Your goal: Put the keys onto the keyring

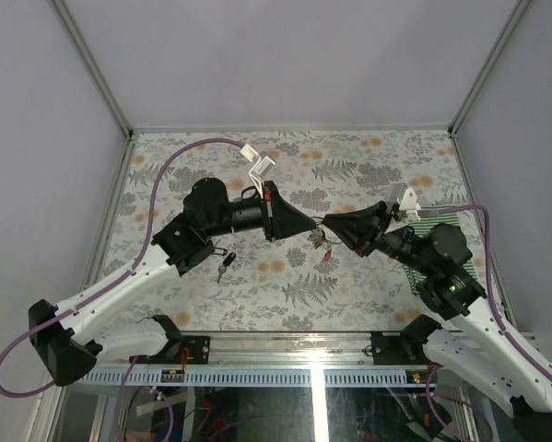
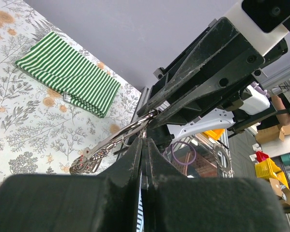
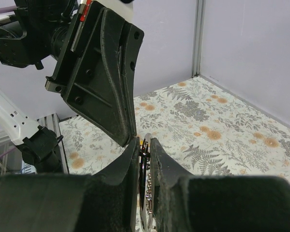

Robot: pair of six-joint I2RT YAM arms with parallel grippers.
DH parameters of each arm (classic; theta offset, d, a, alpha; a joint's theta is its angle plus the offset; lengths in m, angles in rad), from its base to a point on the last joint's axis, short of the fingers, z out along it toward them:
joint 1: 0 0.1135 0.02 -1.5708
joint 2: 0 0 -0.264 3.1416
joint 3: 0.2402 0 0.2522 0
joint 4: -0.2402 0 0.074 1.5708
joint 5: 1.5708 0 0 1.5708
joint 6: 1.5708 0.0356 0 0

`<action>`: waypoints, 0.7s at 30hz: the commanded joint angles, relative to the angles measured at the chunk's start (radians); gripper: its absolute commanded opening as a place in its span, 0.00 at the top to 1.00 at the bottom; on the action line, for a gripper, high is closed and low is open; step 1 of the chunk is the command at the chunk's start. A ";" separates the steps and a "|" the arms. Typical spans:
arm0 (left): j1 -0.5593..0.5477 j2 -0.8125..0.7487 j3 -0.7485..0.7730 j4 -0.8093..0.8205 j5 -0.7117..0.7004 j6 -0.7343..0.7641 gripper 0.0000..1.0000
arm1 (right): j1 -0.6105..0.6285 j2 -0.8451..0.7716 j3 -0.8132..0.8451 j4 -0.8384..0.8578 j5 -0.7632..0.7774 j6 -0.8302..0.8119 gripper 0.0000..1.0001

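Observation:
The keyring, a thin silver wire ring, hangs in the air between my two grippers near the table's middle. My left gripper is shut on its wire; in the left wrist view the ring runs left from the closed fingertips. My right gripper is shut on the ring from the other side; its wrist view shows the ring and a ball chain between the pads. A red-tagged key dangles below the ring. A black-tagged key lies on the table by the left arm. The yellow-tagged key is mostly out of view.
A folded green-striped cloth lies at the right edge under the right arm, and also shows in the left wrist view. The floral table is walled by a grey enclosure. A purple cable arcs over the left side.

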State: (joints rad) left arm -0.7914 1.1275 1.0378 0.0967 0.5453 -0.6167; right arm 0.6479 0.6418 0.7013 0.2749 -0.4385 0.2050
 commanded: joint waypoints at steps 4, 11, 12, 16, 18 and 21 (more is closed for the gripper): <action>-0.004 -0.015 0.041 -0.044 -0.088 0.036 1.00 | 0.001 -0.021 0.007 0.078 -0.007 0.008 1.00; -0.004 -0.014 0.068 -0.125 -0.129 0.069 1.00 | 0.001 -0.026 0.004 0.073 -0.001 0.006 1.00; -0.003 -0.013 0.071 -0.132 -0.133 0.073 1.00 | 0.001 -0.027 0.005 0.073 0.000 0.007 1.00; -0.003 -0.007 0.081 -0.162 -0.142 0.084 1.00 | 0.001 -0.027 0.003 0.073 0.006 0.008 1.00; -0.003 -0.001 0.086 -0.178 -0.148 0.088 1.00 | 0.001 -0.028 0.003 0.073 0.011 0.008 1.00; -0.004 0.007 0.095 -0.201 -0.155 0.093 1.00 | 0.001 -0.030 0.001 0.072 0.021 0.011 1.00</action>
State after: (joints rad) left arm -0.7952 1.1267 1.0935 -0.0647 0.4366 -0.5591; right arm 0.6479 0.6376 0.6903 0.2707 -0.4305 0.2070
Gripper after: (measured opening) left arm 0.009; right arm 0.156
